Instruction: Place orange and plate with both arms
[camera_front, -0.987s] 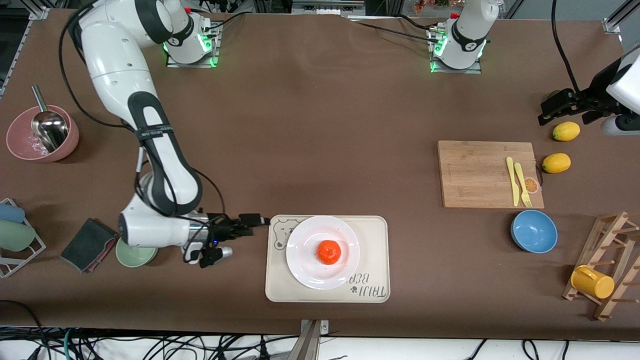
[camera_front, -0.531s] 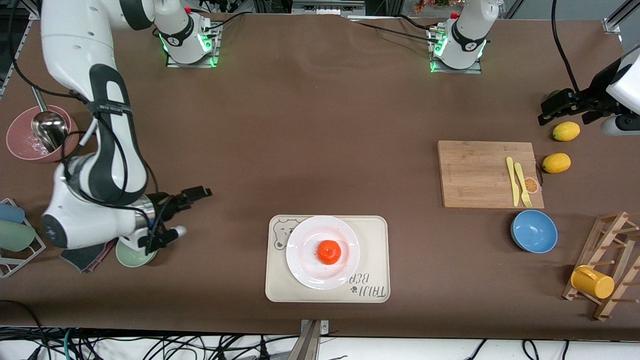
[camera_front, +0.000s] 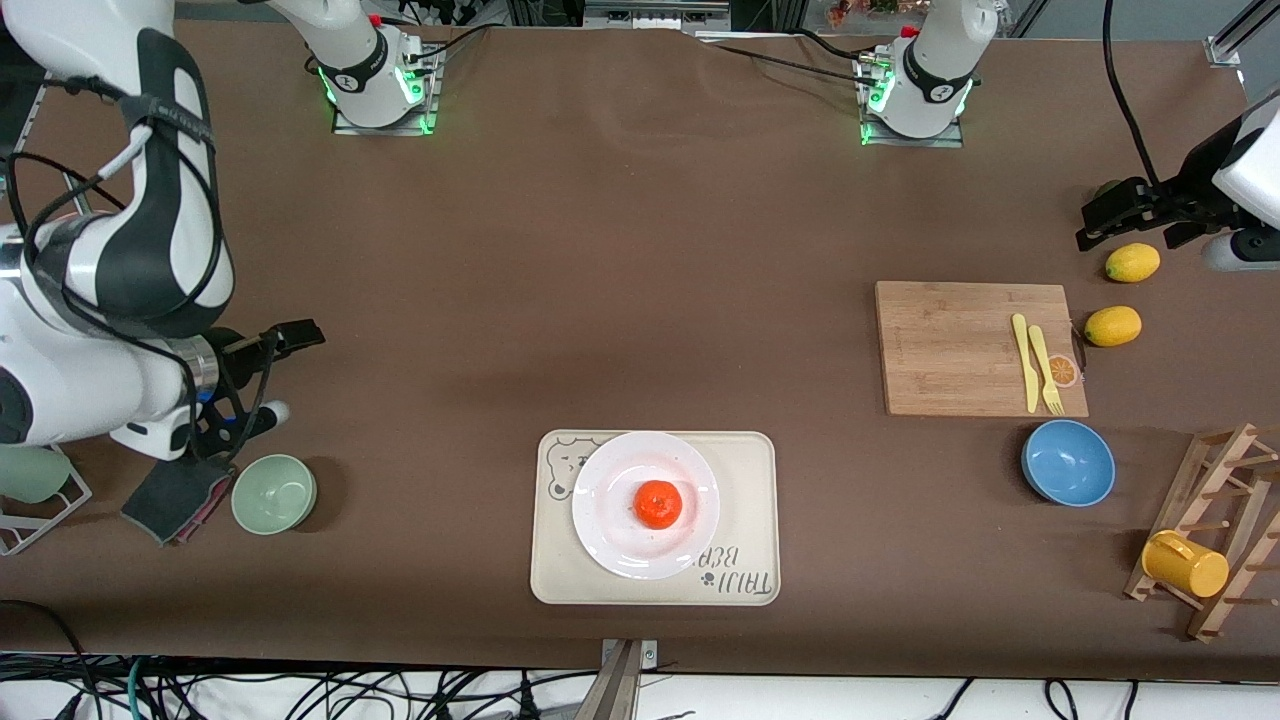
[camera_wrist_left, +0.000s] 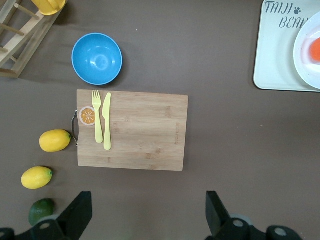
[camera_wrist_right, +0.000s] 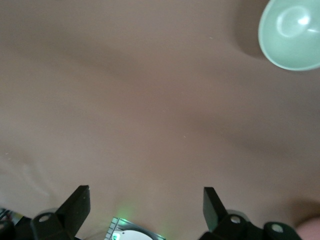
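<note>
Orange is seen dead centre on plate; plate is set on tray, close to the front camera, mid-table. By the look of it, both placements are done. Green bowl sits at 9 o'clock from tray, well apart. Board w/ fork at 2 o'clock; blue bowl at 3 o'clock. Right gripper is held wide, empty, above bare table near green bowl. Left gripper is spread wide too, empty, over lemon at its own end. Step in hand judged as retreat: arms are best kept high & clear of bowl, lemons, rack, so nothing gets nudged.
</note>
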